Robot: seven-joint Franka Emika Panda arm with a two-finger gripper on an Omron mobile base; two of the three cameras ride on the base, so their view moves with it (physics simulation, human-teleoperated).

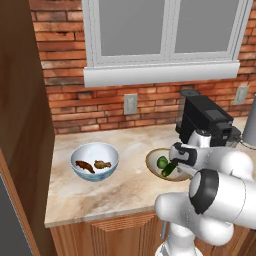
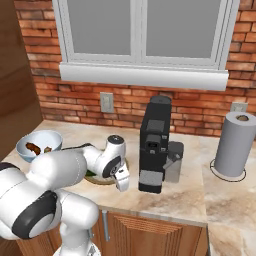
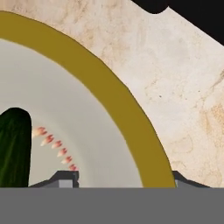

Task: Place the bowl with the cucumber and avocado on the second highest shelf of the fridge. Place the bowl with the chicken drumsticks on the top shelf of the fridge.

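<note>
Right now the shallow bowl with cucumber and avocado sits on the counter; my gripper straddles its gold rim, jaws apart. Risk: a thin-rim pinch could tip it, spilling the produce.

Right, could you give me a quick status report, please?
Gripper low over rim of cucumber bowl, fingers astride it, not closed. Cucumber and avocado inside. Drumstick bowl on counter. Coffee machine close alongside.
</note>
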